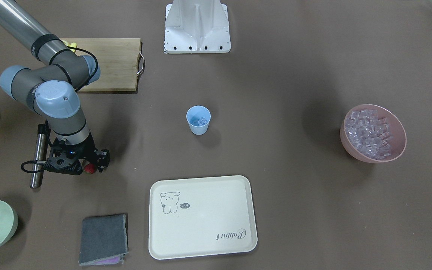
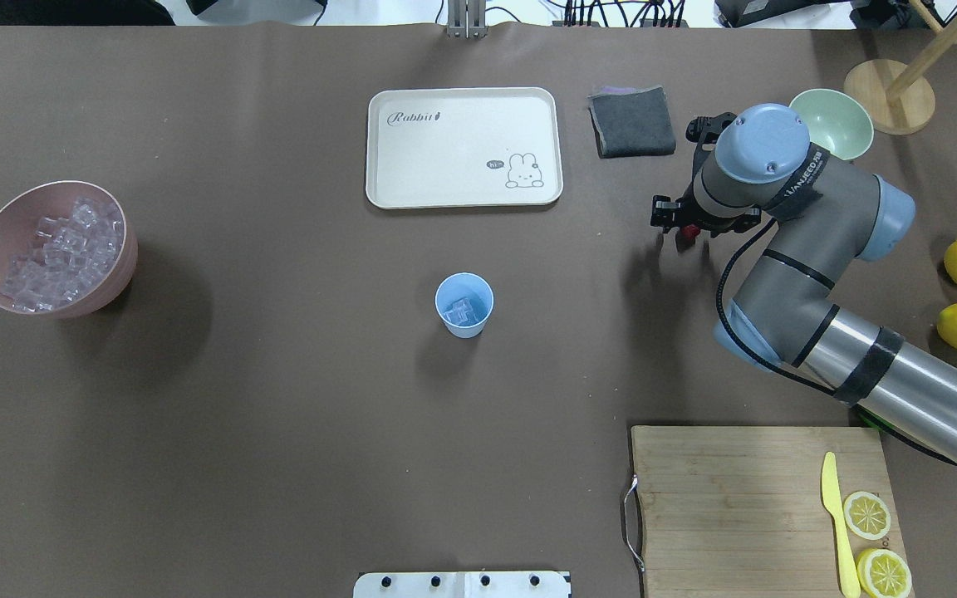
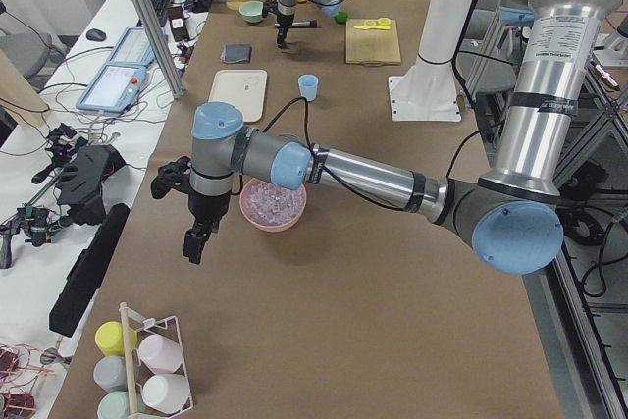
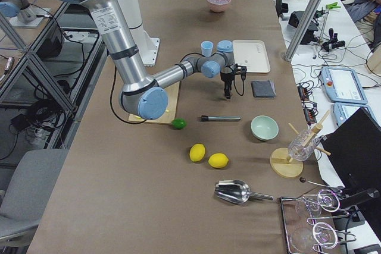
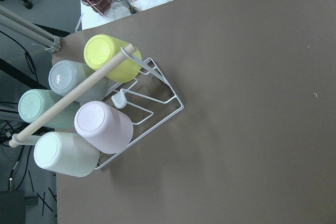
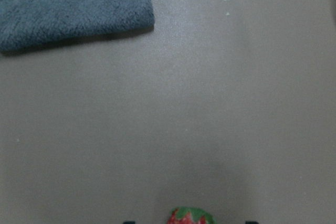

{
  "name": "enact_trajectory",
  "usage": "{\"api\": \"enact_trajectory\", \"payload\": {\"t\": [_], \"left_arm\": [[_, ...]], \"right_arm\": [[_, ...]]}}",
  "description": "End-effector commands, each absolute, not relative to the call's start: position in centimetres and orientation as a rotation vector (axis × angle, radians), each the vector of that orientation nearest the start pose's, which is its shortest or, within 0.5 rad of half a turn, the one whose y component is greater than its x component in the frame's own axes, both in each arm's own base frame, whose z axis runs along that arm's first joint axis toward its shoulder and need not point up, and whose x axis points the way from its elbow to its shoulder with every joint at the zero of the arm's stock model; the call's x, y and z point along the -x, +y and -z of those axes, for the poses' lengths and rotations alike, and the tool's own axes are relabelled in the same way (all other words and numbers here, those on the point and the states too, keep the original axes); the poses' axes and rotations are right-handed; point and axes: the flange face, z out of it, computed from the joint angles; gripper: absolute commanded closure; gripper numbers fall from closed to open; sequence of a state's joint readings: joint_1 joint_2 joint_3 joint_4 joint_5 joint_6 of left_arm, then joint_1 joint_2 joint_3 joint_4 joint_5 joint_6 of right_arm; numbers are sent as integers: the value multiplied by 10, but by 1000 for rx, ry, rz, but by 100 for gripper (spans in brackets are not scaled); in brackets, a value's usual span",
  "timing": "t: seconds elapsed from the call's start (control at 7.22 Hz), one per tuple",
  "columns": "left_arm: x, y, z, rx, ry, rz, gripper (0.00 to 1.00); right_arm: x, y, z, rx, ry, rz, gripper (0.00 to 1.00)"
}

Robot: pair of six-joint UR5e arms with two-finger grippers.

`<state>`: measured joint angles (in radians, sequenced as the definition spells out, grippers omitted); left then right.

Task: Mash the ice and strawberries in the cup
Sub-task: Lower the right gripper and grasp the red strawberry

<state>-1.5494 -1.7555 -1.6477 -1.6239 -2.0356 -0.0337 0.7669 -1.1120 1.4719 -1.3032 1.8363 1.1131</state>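
Ice (image 2: 59, 253): clear glassy cubes heaped in round pink plastic bowl (image 2: 17, 216), far left; few in small light blue plastic cup (image 2: 466, 328), table centre. Left gripper (image 3: 194, 245) about 10 o'clock of bowl; spread or closed, cannot tell. Small dark red strawberry (image 1: 89, 168) at cup's 2 o'clock, between spread fingers of right gripper (image 6: 189, 222), gaps either side.

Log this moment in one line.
right claw open around strawberry | left claw state unclear | cup holds ice
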Motion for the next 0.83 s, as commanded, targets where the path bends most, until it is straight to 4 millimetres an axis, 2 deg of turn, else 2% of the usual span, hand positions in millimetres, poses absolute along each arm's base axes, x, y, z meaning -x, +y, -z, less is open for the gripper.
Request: {"api": "enact_trajectory", "payload": {"t": [0.0,0.14,0.28,0.42,0.69], "left_arm": [[76,-580,-534,-295,469,-62,3],[76,-580,-534,-295,469,-62,3],[75,-581,-535,-292,469,-65,3],[75,-577,-539,-287,469,-63,3],[75,-575,-542,-284,470,-67,3]], "right_arm": [[428,-554,-425,-153,-664,-198,68],[429,-555,-423,-160,-665,-181,94],[425,-558,-422,-163,-666,-186,100],[414,-566,-418,-174,-670,-202,100],[393,-583,-395,-204,-701,-223,100]]}}
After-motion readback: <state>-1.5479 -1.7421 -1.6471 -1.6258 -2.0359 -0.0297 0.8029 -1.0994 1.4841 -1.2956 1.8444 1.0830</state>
